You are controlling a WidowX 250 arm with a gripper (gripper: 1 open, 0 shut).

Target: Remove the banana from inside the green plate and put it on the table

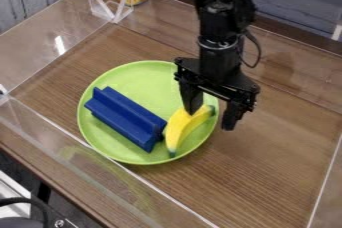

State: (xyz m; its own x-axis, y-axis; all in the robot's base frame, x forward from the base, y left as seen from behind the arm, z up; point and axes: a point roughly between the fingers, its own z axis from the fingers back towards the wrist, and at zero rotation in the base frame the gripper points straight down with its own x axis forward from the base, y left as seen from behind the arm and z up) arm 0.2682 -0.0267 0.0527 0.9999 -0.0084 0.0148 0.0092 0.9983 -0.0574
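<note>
The banana [186, 129] lies at the right edge of the green plate [134, 79], its long axis running from lower left to upper right, tip pointing upper right. The pincer [214, 112] hangs spread wide over that tip, gripping nothing, above the brown surface [287, 157].

no readable text, labels, brands or numbers on anything in view

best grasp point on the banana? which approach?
Take the banana at its upper half, coming straight down. It lies at the green plate's right rim, long axis running toward the camera, so close across its narrow width. The open claw already straddles that end; the blue block leaves room.
</note>
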